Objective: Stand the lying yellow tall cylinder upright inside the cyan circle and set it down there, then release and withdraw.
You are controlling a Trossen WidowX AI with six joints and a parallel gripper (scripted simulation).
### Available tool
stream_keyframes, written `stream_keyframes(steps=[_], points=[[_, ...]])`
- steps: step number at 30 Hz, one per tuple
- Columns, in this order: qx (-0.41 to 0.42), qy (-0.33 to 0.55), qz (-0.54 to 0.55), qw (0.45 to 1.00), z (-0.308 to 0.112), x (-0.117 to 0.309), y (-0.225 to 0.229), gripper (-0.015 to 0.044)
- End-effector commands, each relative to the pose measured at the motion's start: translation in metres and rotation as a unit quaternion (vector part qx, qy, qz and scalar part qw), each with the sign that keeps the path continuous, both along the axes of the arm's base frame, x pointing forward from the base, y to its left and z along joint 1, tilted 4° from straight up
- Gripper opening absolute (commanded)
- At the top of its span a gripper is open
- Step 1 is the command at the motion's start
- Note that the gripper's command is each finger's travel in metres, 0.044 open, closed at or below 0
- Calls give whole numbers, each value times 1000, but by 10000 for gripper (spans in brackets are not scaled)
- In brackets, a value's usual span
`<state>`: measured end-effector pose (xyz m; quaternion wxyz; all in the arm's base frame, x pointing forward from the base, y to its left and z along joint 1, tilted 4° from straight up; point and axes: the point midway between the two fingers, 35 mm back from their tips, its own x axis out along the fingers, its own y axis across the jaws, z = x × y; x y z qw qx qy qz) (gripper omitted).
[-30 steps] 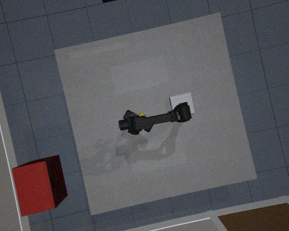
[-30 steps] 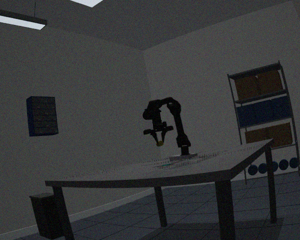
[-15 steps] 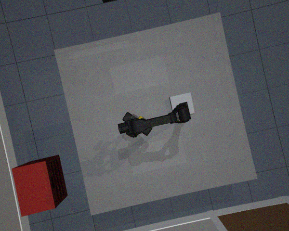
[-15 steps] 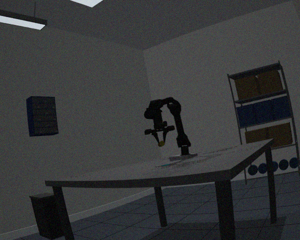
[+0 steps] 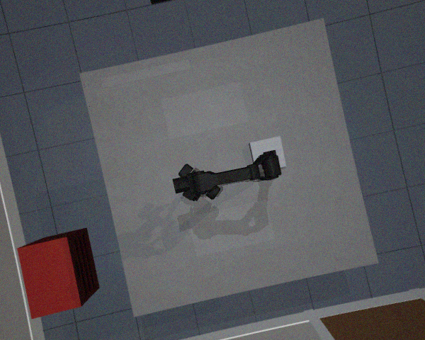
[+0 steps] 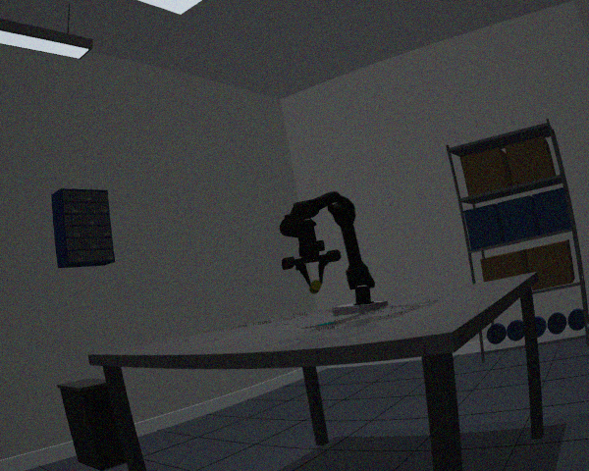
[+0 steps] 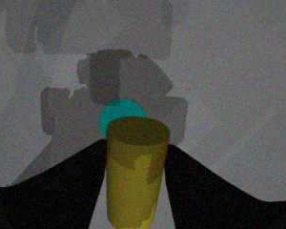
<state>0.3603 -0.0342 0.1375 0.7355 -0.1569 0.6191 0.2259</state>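
Observation:
My gripper point(image 6: 314, 282) point(image 7: 136, 149) points down and is shut on the yellow tall cylinder point(image 6: 315, 287) point(image 7: 133, 183), which is held clear above the table. In the exterior view the cylinder shows as a round end, so it looks roughly level rather than upright. In the wrist view it runs from the bottom edge up between the two black fingers. The cyan circle point(image 6: 327, 323) point(image 7: 122, 108) lies flat on the table below; the cylinder's far end covers its lower part in the wrist view. In the top view the arm hides both cylinder and circle.
The table point(image 5: 307, 91) point(image 6: 264, 344) carries the arm's pale base plate point(image 5: 265, 144) point(image 6: 346, 309). Arm shadows fall across the table and around the circle. A red box point(image 5: 47, 276) stands off the table. A shelf rack point(image 6: 512, 187) stands by the wall, away from the arm.

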Motion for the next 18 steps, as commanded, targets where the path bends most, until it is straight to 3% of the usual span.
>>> stream_keyframes(steps=[1,18], points=[[9,-11,-10,1000,-3,3,0,105],[43,-60,-40,996,-13,18,-4,105]])
